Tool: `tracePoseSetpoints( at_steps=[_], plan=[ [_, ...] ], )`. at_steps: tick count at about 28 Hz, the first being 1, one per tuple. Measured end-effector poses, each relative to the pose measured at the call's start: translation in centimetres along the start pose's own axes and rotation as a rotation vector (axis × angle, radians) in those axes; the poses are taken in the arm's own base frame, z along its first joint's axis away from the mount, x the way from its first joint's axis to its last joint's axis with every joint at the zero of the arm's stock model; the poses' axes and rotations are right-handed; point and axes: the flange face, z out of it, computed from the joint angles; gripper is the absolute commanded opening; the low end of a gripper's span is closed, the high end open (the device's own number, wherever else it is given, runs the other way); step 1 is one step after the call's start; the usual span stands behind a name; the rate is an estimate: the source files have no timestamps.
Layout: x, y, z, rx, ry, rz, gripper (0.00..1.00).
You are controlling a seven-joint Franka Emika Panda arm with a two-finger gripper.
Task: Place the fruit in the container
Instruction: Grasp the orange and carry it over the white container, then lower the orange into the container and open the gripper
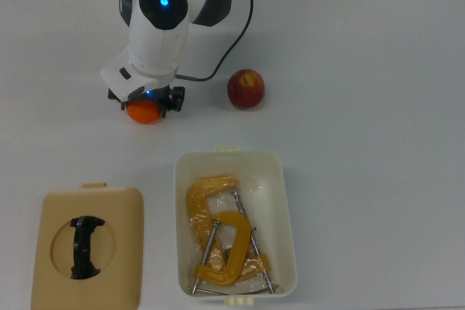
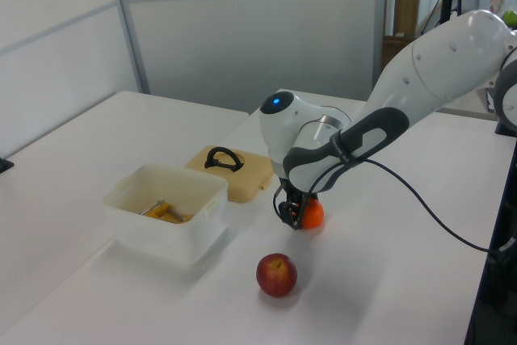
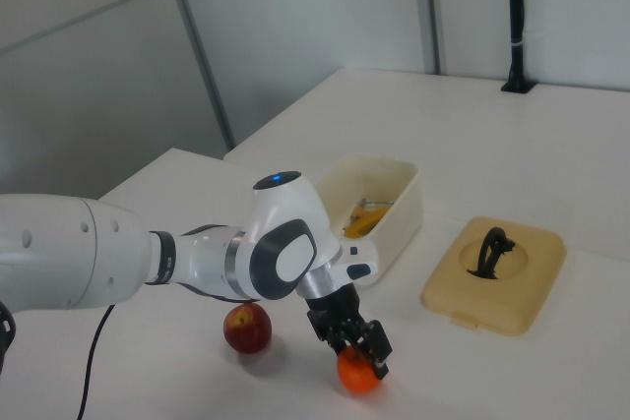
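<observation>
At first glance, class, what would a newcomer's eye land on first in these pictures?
The white arm, its gripper down over the orange on the table. Next the red apple, alone to the top view's right of it. Then the tub holding yellow clamps, a tan lid beside it.

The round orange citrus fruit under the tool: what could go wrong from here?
1. The round orange citrus fruit sits on the smooth white table; an off-centre grip by the tool might let it roll away.
2. Yellow-orange metal C-clamps already fill much of the cream-white rectangular plastic tub, so a dropped fruit may bounce off them.
</observation>
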Motion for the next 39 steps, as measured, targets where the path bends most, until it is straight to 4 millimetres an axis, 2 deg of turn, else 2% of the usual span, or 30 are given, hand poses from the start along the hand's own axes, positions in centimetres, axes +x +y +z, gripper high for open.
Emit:
tracePoseSetpoints(
  at_steps=[5,8,14,21,24,26,31,34,38,39],
  plan=[
    [0.2,-0.1,-0.6,-0.003,0.013,0.024,0.0],
    [0.4,0.1,-1.8,-0.001,0.035,0.034,0.0],
    [1.0,1.6,-7.8,0.046,0.131,0.099,0.0],
    [2.0,3.8,-17.0,0.155,0.246,0.263,0.0],
    [2.9,4.1,-19.4,0.18,0.28,0.357,0.0],
    [3.8,3.4,-20.3,0.196,0.296,0.427,0.0],
    [6.3,-0.5,-19.7,0.219,0.313,0.514,0.0],
    [7.8,-4.0,-18.0,0.21,0.34,0.547,0.0],
    [9.1,-7.8,-15.9,0.184,0.376,0.605,0.0],
    [9.4,-8.2,-15.8,0.181,0.387,0.616,0.0]
  ],
)
